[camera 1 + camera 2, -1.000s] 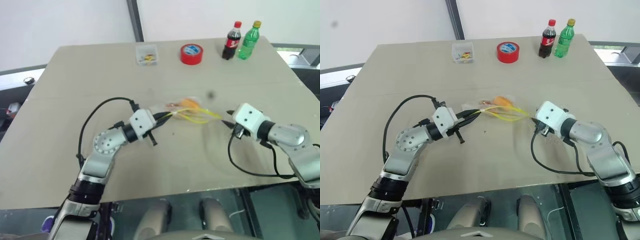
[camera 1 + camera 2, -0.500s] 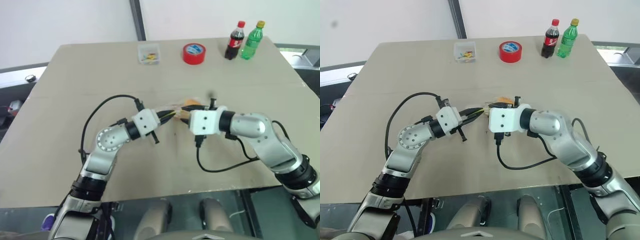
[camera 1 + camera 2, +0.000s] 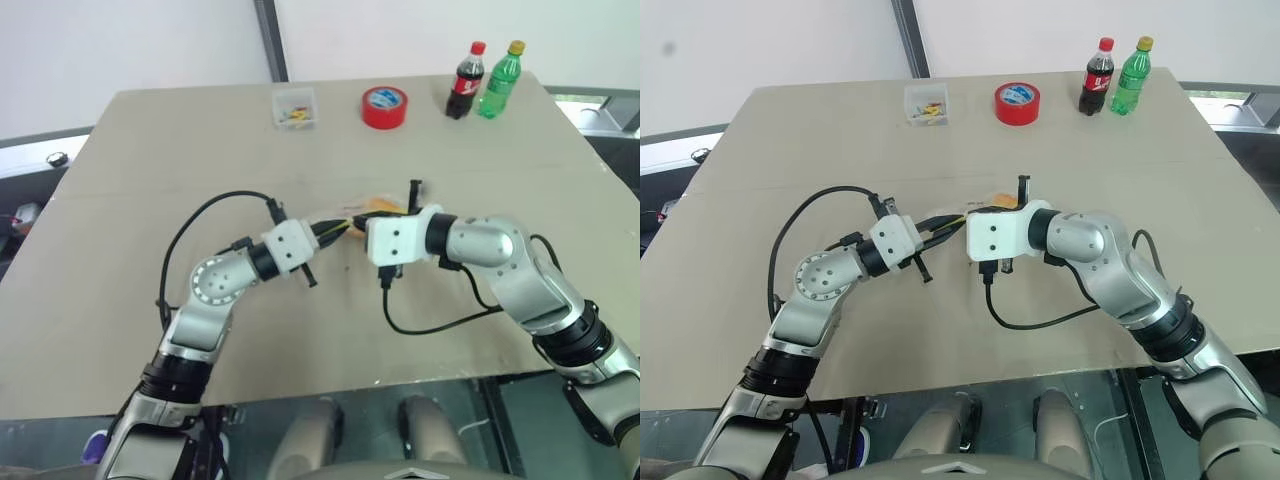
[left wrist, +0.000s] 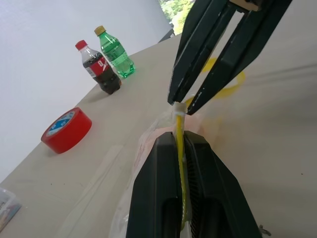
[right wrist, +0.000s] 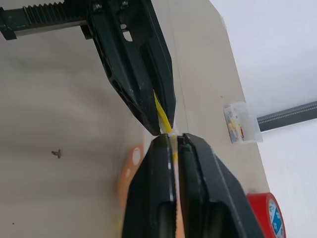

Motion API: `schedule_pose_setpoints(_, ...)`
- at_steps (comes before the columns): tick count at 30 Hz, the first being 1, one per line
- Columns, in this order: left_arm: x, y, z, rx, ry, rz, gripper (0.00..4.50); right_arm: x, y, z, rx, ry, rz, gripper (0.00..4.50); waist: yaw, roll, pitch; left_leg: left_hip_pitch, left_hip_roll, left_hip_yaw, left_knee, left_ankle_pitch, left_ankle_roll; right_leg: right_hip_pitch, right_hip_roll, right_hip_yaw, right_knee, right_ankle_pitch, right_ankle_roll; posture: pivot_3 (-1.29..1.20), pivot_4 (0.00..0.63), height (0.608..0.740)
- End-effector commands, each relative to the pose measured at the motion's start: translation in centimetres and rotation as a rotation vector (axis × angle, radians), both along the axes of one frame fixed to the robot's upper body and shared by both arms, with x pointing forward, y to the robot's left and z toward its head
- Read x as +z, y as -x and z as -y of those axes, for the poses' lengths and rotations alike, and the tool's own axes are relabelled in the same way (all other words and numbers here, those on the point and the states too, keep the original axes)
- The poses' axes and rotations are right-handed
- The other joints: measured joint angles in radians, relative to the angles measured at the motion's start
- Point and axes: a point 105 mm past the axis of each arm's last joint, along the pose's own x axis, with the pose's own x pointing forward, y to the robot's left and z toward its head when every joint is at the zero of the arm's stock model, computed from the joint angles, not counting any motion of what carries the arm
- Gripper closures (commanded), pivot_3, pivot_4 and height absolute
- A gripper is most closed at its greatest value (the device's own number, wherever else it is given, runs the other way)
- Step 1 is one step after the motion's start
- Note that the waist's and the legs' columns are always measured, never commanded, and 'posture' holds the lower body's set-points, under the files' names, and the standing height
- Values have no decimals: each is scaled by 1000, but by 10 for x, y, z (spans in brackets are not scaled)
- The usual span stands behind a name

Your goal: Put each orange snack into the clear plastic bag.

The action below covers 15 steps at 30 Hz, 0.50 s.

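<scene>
- The left gripper [image 4: 181, 148] is clamped on the yellow closure strip [image 4: 179, 136] of the clear plastic bag [image 3: 345, 215], which is held up over the middle of the desk [image 3: 150, 180].
- The right gripper [image 5: 172, 141] meets it tip to tip and is pinched shut on the same strip, just beside the left one's hold.
- One orange snack [image 5: 130, 171] shows through the crinkly film below the right gripper; by its look it sits inside the bag. The second snack I cannot make out.
- Risk: both grippers hold the same narrow strip close together, so pulling apart could slide one gripper off and let the bag sag or drop.
- Risk: if both grippers pinch both layers of the mouth, a tug would stretch the film rather than part it.
- Risk: a tilt of the mouth downward could spill the snack back onto the desk.
- The red tape roll [image 3: 384, 107], two bottles [image 3: 487, 80] and small clear box [image 3: 294, 108] stand well apart at the far edge.
</scene>
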Motion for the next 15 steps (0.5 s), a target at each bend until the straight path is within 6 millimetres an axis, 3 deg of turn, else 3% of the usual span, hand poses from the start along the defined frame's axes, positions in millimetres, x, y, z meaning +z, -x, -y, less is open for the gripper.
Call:
schedule_pose_setpoints(1, 6, 2, 0, -7, 12, 33, 4500, 10, 4, -3, 24, -6, 53, 4201, 0, 0, 0, 0, 0, 0, 0, 0, 0, 0, 0, 0, 0, 0, 0, 0, 150, 740)
schedule_pose_setpoints(5, 7, 2, 0, -8, 21, 30, 4500, 9, 3, -4, 22, -15, 31, 4201, -1, 0, 0, 0, 0, 0, 0, 0, 0, 0, 0, 0, 0, 0, 0, 0, 150, 740)
schedule_pose_setpoints(9, 7, 3, -1, -9, 23, 29, 4500, 12, -1, -4, 6, -22, 70, 3193, -1, 0, 0, 0, 0, 0, 0, 0, 0, 0, 0, 0, 0, 0, 0, 0, 150, 740)
schedule_pose_setpoints(15, 8, 3, 0, -9, 23, 30, 4500, 6, -2, -4, 7, -7, 60, 3193, -1, 0, 0, 0, 0, 0, 0, 0, 0, 0, 0, 0, 0, 0, 0, 0, 150, 740)
